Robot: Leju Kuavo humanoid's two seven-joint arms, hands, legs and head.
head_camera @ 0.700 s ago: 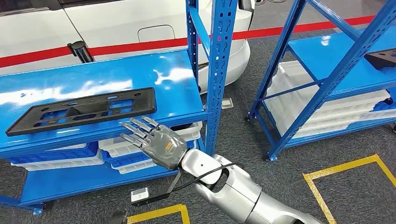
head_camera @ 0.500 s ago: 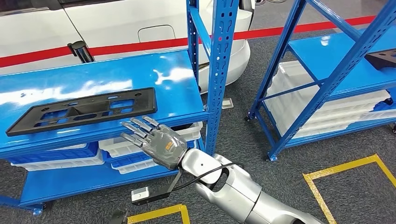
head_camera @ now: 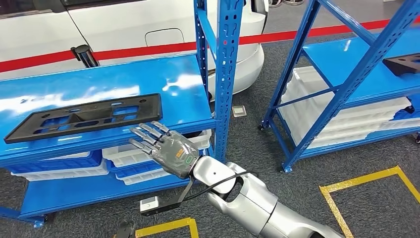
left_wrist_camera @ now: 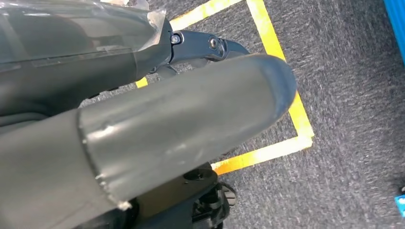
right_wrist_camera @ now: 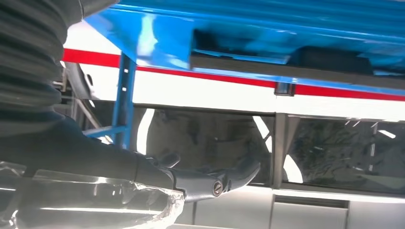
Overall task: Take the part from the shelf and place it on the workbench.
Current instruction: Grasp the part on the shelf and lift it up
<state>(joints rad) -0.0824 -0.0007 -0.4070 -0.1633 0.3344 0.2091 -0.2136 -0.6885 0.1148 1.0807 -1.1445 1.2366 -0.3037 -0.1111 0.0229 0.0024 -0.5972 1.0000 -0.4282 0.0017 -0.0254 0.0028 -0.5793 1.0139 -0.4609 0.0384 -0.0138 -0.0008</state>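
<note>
The part is a long flat black plate with cut-outs, lying on the top board of the blue shelf, near its front edge. My right hand hovers just in front of and slightly below that edge, under the plate's right end, with fingers spread toward it and nothing in them. It does not touch the plate. In the right wrist view a dark finger reaches out beneath the blue shelf. My left hand hangs over the grey floor, holding nothing.
A blue upright post stands right of my hand. White and blue trays fill the shelf's lower level. A second blue rack at the right holds white trays and a black piece. A white car is behind; yellow tape marks the floor.
The whole picture has shifted slightly, so the camera has moved. My right hand stays spread in front of the shelf edge and the plate has not moved.
</note>
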